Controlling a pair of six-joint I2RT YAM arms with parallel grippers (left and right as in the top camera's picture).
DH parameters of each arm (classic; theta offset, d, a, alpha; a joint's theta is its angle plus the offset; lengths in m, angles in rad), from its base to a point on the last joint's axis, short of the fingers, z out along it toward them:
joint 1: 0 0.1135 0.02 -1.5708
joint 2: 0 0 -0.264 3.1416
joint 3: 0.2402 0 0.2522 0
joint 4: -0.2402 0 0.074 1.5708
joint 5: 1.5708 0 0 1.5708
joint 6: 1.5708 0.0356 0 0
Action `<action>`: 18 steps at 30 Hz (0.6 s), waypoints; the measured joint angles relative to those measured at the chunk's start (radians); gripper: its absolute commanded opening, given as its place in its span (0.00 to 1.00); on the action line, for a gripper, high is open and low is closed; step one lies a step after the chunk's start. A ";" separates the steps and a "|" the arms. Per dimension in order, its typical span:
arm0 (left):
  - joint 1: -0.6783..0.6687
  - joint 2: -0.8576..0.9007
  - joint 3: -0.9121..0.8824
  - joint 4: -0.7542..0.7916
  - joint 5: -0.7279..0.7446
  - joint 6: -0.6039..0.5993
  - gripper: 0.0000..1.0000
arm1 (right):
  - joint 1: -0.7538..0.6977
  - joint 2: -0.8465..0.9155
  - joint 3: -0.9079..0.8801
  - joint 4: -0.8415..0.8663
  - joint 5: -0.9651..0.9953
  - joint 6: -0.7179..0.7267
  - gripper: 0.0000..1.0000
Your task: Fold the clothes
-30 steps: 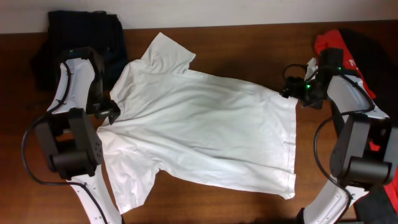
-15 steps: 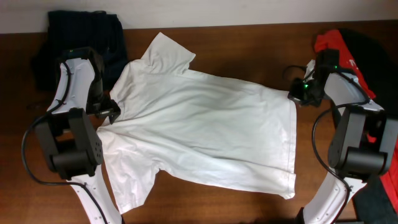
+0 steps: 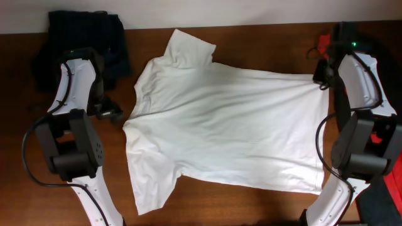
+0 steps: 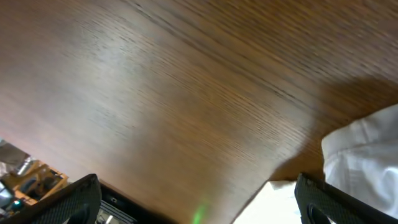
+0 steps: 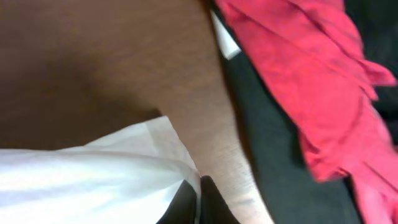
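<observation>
Where the white T-shirt (image 3: pixel 220 125) lies: spread almost flat on the wooden table (image 3: pixel 251 210), with the neck end toward the left arm and the hem toward the right arm. One sleeve points to the far edge and one to the near edge. Shallow wrinkles cross the body.
Right gripper (image 3: pixel 320 78): at the T-shirt's far hem corner. The wrist view shows its tips (image 5: pixel 198 199) pressed together on a fold of white cloth.
Left gripper (image 3: pixel 113 114): just beside the T-shirt's shoulder edge, apparently not touching it. Its fingers (image 4: pixel 74 199) are spread wide over bare wood with nothing between them, and white cloth shows only at the side of its view.
Navy garment (image 3: pixel 88 37): bunched beyond the T-shirt's neck end, toward the far side and apart from it.
Red garment (image 5: pixel 298 81) and black garment (image 5: pixel 273 162): heaped just past the T-shirt's hem side, near the pinched corner.
Handling: probably light, thin and limp. It should sag from any hold, keep no shape of its own and slide easily over smooth wood. Pulling on one corner alone would likely skew it.
Where to hold: doubled edges give the best bite, namely the hem corners and the shoulder seams. The free gripper is best placed for the shoulder edge beside it.
</observation>
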 measured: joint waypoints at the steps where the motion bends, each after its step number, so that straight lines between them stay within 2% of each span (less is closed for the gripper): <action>1: 0.000 0.000 0.000 -0.002 0.017 0.000 0.99 | -0.004 0.000 0.005 -0.016 0.015 0.002 0.99; 5: -0.006 0.000 0.000 0.020 0.098 0.044 0.99 | -0.021 0.000 0.057 -0.162 0.034 0.029 0.99; 8: -0.049 0.000 0.000 0.057 0.182 0.148 0.99 | -0.023 0.000 0.089 -0.266 -0.135 0.045 0.99; 12: -0.116 0.000 0.000 0.091 0.300 0.194 0.99 | -0.022 0.000 0.092 -0.346 -0.412 0.050 0.99; 17: -0.117 0.000 -0.057 0.173 0.427 0.211 0.98 | 0.011 0.000 0.092 -0.379 -0.513 0.052 0.99; 18: -0.117 0.000 -0.074 0.178 0.433 0.211 0.96 | 0.030 0.000 0.092 -0.379 -0.520 0.052 0.99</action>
